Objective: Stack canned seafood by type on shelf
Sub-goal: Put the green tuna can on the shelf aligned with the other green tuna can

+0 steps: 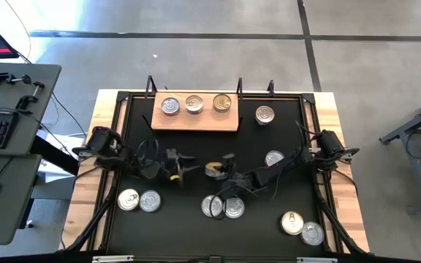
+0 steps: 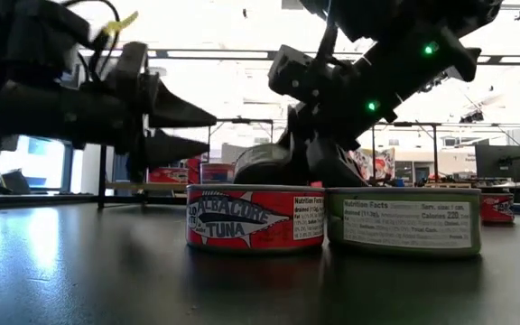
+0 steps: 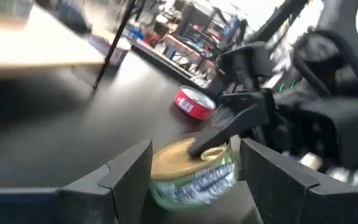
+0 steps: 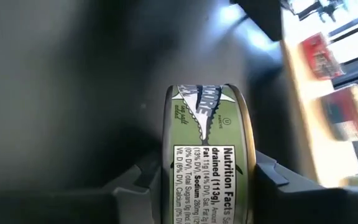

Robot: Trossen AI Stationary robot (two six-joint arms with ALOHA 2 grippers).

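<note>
Three tins (image 1: pixel 194 104) sit in a row on the wooden shelf (image 1: pixel 196 120); other tins (image 1: pixel 139 200) lie scattered across the table.

Red tin (image 2: pixel 255 218): "ALBACORE TUNA", "Nutrition Facts"; green tin (image 2: pixel 403 220): "Nutrition Facts", "Calories"; green-labelled tin (image 4: pixel 208 162): "Nutrition Facts"

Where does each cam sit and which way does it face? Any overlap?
High: above the table, looking straight down; both arms, left gripper, right gripper.
Low: at tabletop height, level across; red tuna tin up close, arms overhead.
Left wrist: on the left arm, looking past its open fingers at the green-sided can.
Right wrist: on the right arm; its fingers clamp that can.
Shared: both wrist views see the same can.
</note>
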